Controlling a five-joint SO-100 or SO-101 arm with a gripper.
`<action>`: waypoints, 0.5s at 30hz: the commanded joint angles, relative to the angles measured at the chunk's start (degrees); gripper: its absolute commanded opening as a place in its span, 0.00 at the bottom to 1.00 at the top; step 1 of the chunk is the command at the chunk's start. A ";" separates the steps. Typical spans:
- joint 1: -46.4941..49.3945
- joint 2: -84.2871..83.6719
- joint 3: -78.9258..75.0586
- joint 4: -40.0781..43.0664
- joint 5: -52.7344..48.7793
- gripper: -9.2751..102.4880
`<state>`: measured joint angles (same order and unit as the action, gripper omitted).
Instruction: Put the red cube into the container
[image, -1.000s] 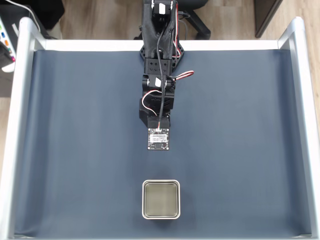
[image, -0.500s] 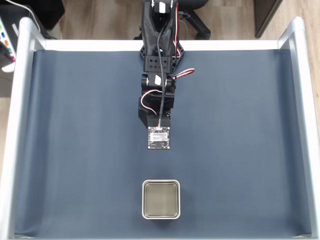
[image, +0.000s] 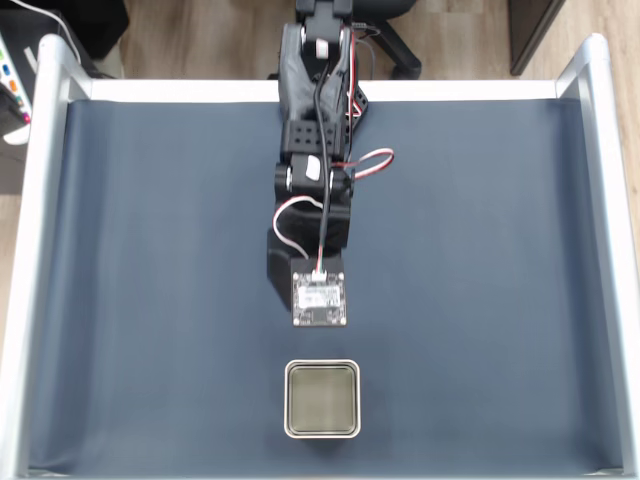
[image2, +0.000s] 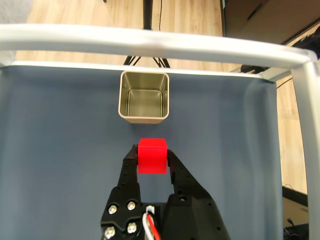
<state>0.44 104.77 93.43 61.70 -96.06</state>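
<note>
Clamped tight on the red cube (image2: 152, 156), that's how my jaws stand: one finger pressed to each side face, the cube sitting proud at the tips of my gripper (image2: 152, 161) in the lower middle of the wrist view. Its top and front faces are bare, plain matte red, no mark or letter on them.

And I'm on the move! Against the fixed view of a second ago, my arm (image: 315, 150) has stretched further down the frame: the black circuit board (image: 320, 298) riding on my wrist now sits lower and a touch tilted, nearer the container (image: 322, 399) than it was. The container itself hasn't budged; same spot at the bottom centre of the dark blue mat (image: 150, 300).

What that means, as I read it: the grasp is done and this is the carry, closing the gap. In the wrist view the container (image2: 144, 118) lies dead ahead, just above the cube in the frame, open mouth showing a dull inside, with nothing in it. A strip of mat separates cube from tin, so I'm short of the drop, and I judge I need more reach forward before letting go.

Writing? Precious little. The circuit board carries a pale label patch and tiny printing, too small to read. The tin shows no brand. At the upper left edge of the fixed view a white object (image: 12, 60) has coloured markings, also unreadable. The silver frame rail (image2: 150, 42) is plain.
</note>
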 joint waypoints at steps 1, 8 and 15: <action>-0.70 -4.22 -10.46 0.35 0.18 0.08; -2.55 -16.79 -25.40 0.44 1.49 0.08; -3.43 -24.17 -31.90 0.18 3.08 0.08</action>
<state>-2.55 80.77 65.92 61.70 -93.78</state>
